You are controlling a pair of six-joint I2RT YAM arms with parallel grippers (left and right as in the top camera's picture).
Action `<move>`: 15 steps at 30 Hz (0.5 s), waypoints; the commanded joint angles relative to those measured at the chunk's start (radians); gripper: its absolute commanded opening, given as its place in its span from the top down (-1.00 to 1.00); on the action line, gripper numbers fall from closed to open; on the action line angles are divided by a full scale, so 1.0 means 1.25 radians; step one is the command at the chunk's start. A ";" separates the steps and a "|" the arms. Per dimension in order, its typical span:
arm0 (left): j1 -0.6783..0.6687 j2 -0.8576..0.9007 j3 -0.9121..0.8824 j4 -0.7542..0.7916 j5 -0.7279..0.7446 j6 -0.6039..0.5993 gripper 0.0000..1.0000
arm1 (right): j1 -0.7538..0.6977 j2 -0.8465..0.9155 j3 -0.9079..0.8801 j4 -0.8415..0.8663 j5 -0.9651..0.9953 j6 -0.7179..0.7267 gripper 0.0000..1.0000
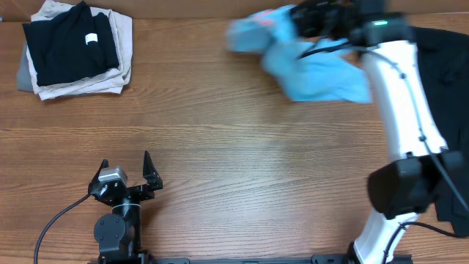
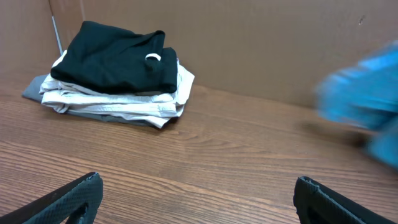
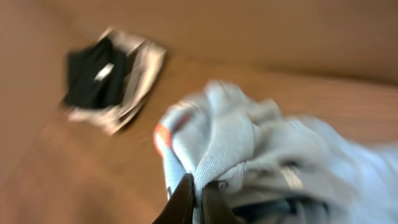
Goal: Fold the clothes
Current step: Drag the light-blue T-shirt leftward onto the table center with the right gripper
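Note:
The sky-blue T-shirt [image 1: 311, 62] hangs bunched and blurred at the back right of the table, held up by my right gripper [image 1: 315, 22]. In the right wrist view the right gripper [image 3: 199, 193] is shut on a fold of the T-shirt [image 3: 249, 143], with a bit of red print showing at its left edge. The T-shirt also shows as a blue blur at the right of the left wrist view [image 2: 367, 99]. My left gripper [image 1: 126, 170] is open and empty near the front left edge; its fingers [image 2: 199, 199] are wide apart over bare wood.
A stack of folded clothes, black on top of beige and grey [image 1: 73, 48], lies at the back left corner; it also shows in the left wrist view [image 2: 118, 74]. Dark fabric [image 1: 451, 110] lies along the right edge behind the right arm.

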State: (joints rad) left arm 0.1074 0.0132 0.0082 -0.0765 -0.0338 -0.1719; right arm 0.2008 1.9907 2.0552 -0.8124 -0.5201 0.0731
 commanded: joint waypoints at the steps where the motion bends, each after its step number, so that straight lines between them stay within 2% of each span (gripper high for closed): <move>1: 0.007 -0.007 -0.002 0.002 0.007 0.021 -1.00 | 0.122 0.045 0.015 -0.011 0.005 0.021 0.88; 2: 0.007 -0.007 -0.002 0.001 0.007 0.021 -1.00 | 0.150 0.053 0.015 -0.014 0.029 0.021 0.67; 5: 0.007 -0.007 -0.002 0.002 0.007 0.021 -1.00 | 0.202 0.059 0.015 -0.023 0.143 0.024 0.30; 6: 0.007 -0.007 -0.002 0.002 0.007 0.021 -1.00 | 0.211 0.058 0.016 -0.025 0.175 0.024 -0.17; 7: 0.007 -0.007 -0.002 0.001 0.007 0.021 -1.00 | 0.217 0.057 0.016 -0.027 0.192 0.024 -0.55; 8: 0.007 -0.007 -0.002 0.001 0.007 0.021 -0.99 | 0.219 0.056 0.016 -0.031 0.200 0.023 -0.65; 12: 0.007 -0.007 -0.002 0.001 0.007 0.021 -1.00 | 0.194 0.044 0.016 -0.069 0.207 0.029 -0.87; 15: 0.007 -0.007 -0.002 0.002 0.007 0.021 -1.00 | 0.141 0.036 0.016 -0.112 0.288 0.118 -0.99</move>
State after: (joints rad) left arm 0.1074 0.0132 0.0082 -0.0765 -0.0338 -0.1719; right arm 0.4545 2.0747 2.0556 -0.9325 -0.2852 0.1287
